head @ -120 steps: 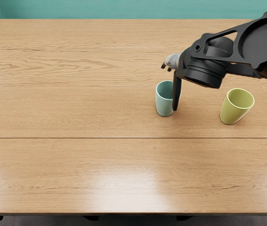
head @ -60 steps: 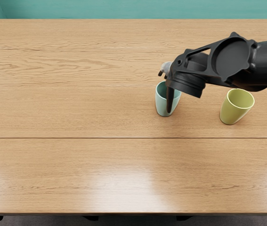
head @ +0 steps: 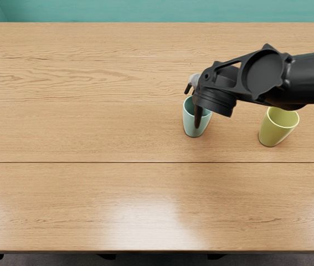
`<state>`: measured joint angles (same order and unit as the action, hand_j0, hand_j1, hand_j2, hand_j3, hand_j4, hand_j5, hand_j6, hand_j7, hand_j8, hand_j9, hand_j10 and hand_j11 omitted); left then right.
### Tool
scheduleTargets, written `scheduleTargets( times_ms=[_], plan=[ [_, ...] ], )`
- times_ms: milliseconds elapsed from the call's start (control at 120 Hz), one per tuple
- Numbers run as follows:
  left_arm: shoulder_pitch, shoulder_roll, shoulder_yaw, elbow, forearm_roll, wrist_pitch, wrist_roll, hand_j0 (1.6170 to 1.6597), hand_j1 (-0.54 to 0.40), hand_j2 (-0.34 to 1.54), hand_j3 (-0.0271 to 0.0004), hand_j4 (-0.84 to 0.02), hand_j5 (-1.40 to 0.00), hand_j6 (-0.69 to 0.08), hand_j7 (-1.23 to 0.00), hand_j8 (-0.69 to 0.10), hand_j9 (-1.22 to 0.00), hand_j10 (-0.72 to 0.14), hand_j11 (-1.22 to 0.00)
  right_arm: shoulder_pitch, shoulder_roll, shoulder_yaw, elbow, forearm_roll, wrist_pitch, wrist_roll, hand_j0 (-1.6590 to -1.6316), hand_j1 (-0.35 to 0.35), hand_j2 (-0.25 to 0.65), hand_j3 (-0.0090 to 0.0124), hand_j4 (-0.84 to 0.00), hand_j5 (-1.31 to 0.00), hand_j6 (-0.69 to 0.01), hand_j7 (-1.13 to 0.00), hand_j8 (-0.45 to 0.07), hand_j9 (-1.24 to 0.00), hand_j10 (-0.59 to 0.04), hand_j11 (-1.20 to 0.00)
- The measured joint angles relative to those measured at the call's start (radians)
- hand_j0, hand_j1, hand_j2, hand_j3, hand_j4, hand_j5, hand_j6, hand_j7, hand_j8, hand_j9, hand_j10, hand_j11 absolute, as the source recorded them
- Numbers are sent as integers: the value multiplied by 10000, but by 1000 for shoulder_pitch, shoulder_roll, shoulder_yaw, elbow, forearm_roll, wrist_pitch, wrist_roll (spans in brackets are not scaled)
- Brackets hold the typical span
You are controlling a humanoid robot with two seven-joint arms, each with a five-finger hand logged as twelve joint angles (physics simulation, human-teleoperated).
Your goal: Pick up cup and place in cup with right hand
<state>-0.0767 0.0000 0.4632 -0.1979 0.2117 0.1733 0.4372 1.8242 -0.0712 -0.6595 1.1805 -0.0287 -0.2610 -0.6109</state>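
My right hand is at the light teal cup, reaching over its rim from the right and covering part of its opening. Whether it grips the cup cannot be made out. The teal cup stands upright on the table. To its right stands the yellow-green cup, also upright, its back rim partly hidden under my right forearm.
The wooden table spans the view, its front edge near the bottom of the picture. The black right arm crosses above the table from the right edge, passing over the back of the yellow-green cup. A teal wall lies behind.
My right hand and arm have moved left and toward the table's front, bringing the hand over the teal cup. Both cups stand where they were.
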Motion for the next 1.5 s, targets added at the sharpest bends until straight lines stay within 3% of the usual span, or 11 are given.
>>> scheduleTargets(
  times_ms=[650, 758, 775, 783, 792, 800, 808, 842, 950, 1117, 1500],
  plan=[
    [0, 0, 0, 0, 0, 0, 0, 16581, 3490, 2, 0, -2, -1, -3, -1, -2, -1, -1, -1, -21, 42, -28, -34, -6, 0, 0, -16580, 606, -560, 0, -3574, -4334, -3515, -4439, -3178, -4467, -3494, -4463],
    [0, 0, 0, 0, 0, 0, 0, 16581, 3490, 2, -1, -1, -2, -2, -2, -2, -2, -1, -2, -26, 42, -37, -40, -8, 2, -1, -16579, 1278, 630, 2, -3674, -4647, -3544, -4674, -2804, -4734, -3606, -4724],
    [0, 0, 0, 0, 0, 0, 0, 16581, 3489, 3, -1, -1, -2, -2, -2, -2, -2, -1, -3, -26, 42, -38, -41, -7, 1, 0, -16584, 1348, 837, -19, -3731, -4639, -3545, -4706, -2918, -4733, -3645, -4730],
    [0, 0, 0, 0, 0, 0, 0, 16581, 3489, 3, -1, -1, -3, -2, -2, -2, -2, -1, -3, -26, 42, -38, -41, -7, 1, 0, -16586, 1361, 1095, 17, -3727, -4669, -3541, -4722, -2946, -4758, -3644, -4755],
    [0, 0, 0, 0, 0, 0, 0, 16581, 3489, 3, -1, -1, -3, -2, -2, -2, -2, -1, -3, -26, 42, -39, -41, -6, 0, 0, -16582, 1427, 1176, -35, -3780, -4626, -3576, -4736, -3021, -4720, -3686, -4720],
    [0, 0, 0, 0, 0, 0, 0, 16581, 3489, 3, -1, -1, -3, -2, -2, -2, -3, -1, -3, -27, 42, -39, -41, -6, 0, 0, -16577, 1167, 1295, -7, -3767, -4659, -3583, -4750, -3032, -4759, -3668, -4765],
    [0, 0, 0, 0, 0, 0, 0, 16581, 3489, 3, -1, -1, -3, -2, -2, -2, -2, -1, -3, -27, 42, -39, -41, -7, 0, 0, -16580, 1229, 1488, -1, -3777, -4673, -3600, -4766, -3070, -4771, -3680, -4779],
    [0, 0, 0, 0, 0, 0, 0, 16581, 3490, 3, -1, -1, -2, -2, -2, -2, -2, -1, -2, -27, 43, -39, -42, -8, 0, 0, -16577, 1015, 1954, -4, -3811, -4755, -3554, -4834, -3215, -4831, -3735, -4833],
    [0, 0, 0, 0, 0, 0, 0, 16581, 3490, 2, -1, -1, -1, -2, -1, -2, -1, -1, -1, -23, 49, -37, -42, -8, 0, 0, -16568, 616, 565, -2, -3903, -4990, -3364, -5025, -3073, -5045, -3850, -5046],
    [0, 0, 0, 0, 0, 0, 0, 16581, 3491, 1, 0, -2, 0, -2, 0, -2, 0, -1, 0, -17, 53, -36, -39, -6, 0, 0, -16556, 482, -478, 0, -4014, -5322, -3272, -5279, -2936, -5327, -4003, -5327],
    [0, 0, 0, 0, 0, 0, 0, 16581, 3491, 1, 0, -2, 0, -3, 0, -3, 0, -2, 0, 86, -12, -39, 4, 5, 44, 0, -16545, 455, -1227, -2, -4078, -5629, -3066, -5483, -2754, -5525, -4045, -5536]
  ],
)
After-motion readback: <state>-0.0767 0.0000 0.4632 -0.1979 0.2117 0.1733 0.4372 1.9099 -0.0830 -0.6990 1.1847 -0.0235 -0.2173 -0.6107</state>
